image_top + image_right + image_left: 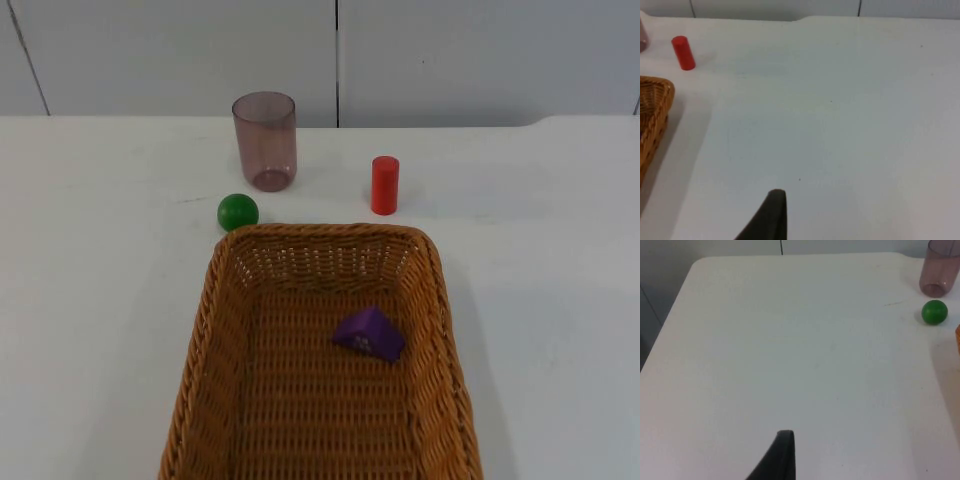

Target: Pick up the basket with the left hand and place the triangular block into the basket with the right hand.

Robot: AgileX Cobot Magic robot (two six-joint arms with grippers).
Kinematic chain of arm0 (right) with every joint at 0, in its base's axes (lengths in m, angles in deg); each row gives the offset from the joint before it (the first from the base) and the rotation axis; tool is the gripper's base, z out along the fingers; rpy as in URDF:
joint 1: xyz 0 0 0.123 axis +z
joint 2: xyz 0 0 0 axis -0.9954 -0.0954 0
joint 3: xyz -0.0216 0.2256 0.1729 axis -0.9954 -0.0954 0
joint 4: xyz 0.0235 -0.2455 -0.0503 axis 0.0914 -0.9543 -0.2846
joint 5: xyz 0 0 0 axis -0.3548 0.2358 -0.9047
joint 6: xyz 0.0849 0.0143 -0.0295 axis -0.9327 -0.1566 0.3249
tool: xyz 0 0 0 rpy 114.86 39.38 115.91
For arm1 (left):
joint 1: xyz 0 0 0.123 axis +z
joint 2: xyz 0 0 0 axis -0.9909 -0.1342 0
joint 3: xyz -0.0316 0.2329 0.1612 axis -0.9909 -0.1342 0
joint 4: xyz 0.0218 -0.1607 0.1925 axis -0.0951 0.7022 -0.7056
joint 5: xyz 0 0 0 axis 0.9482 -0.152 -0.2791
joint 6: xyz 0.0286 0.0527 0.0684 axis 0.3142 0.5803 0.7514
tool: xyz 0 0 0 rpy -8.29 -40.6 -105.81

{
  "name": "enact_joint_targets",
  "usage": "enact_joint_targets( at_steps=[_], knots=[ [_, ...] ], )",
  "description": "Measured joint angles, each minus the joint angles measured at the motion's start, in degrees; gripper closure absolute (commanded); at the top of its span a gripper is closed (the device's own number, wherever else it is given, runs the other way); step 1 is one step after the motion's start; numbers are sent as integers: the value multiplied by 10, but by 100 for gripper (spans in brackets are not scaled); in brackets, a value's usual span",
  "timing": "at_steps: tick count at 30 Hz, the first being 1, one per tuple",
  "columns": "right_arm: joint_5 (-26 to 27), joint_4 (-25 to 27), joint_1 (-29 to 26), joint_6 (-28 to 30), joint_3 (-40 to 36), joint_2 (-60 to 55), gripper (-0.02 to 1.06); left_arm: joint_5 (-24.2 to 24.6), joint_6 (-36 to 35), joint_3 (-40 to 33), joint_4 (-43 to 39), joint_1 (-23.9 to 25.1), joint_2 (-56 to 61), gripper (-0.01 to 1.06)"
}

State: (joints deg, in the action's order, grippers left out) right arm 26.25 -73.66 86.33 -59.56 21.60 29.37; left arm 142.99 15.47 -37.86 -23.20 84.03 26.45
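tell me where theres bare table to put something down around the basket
Bare table runs left of the basket, out to the table edge, and right of it, past the red cylinder. It is crowded behind the basket's far rim: the green ball sits close to it, with the tinted cup just beyond. The purple triangular block lies inside the basket.

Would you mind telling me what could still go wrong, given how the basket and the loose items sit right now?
The purple triangular block already lies in the wicker basket, so tilting the basket could slide it about. The green ball sits almost against the basket's far rim; a nudge might roll it away. The cup and red cylinder stand just beyond and could tip if the basket is pushed forward.
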Motion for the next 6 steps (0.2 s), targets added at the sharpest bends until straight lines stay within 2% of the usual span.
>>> enact_joint_targets(
  at_steps=[6],
  knots=[
    [0,0,1,0,0,0,-1,0,0,0,0,0,0,0]
  ],
)
